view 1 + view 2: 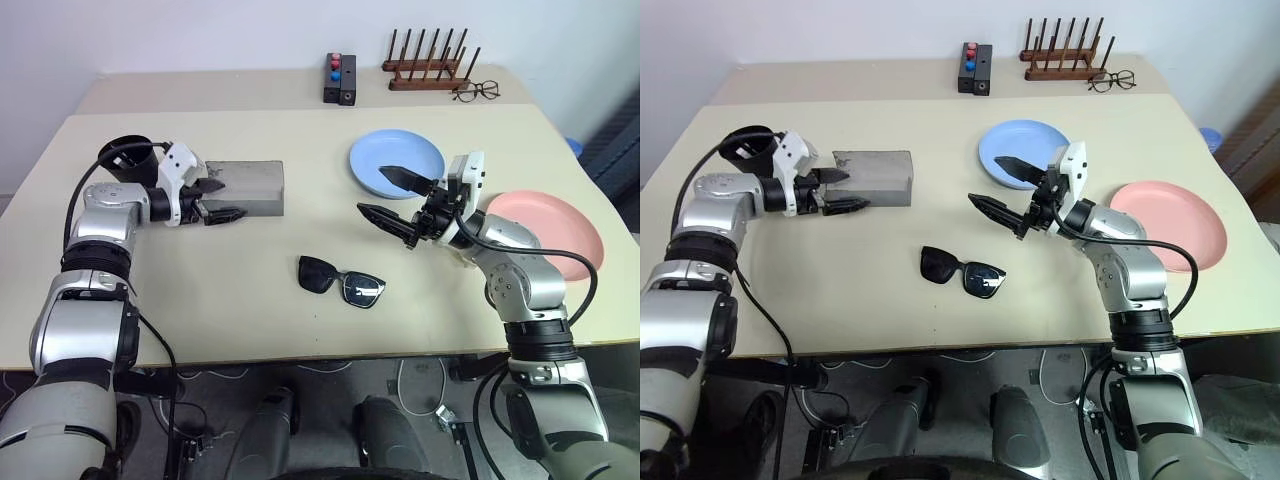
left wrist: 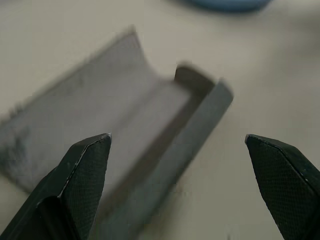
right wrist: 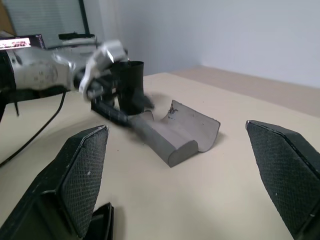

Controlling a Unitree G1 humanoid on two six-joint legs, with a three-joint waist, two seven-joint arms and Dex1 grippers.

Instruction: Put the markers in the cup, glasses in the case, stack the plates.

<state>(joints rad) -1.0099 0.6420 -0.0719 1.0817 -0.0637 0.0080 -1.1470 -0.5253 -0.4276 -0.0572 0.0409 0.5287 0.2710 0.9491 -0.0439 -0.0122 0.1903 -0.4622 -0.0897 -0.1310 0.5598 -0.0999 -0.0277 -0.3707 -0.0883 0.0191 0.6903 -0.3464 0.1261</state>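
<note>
Both grippers spread empty, left gripper (image 1: 222, 198) at the flat grey felt case (image 1: 250, 186): a nudge could close its flap before the black-framed sunglasses (image 1: 341, 281) enter.

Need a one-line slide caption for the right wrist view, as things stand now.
Open right gripper faces the grey felt case, flap raised, with the open left gripper and tall black plastic cup beyond it.

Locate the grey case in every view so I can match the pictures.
Left eye view: grey case, upper left of centre, beside the left end effector.
Right eye view: same spot on the table, left of the blue plate.
Left wrist view: case across the middle, flap open.
Right wrist view: case at centre, before the black cup.
Shared landmark: the left end effector at the case.
</note>
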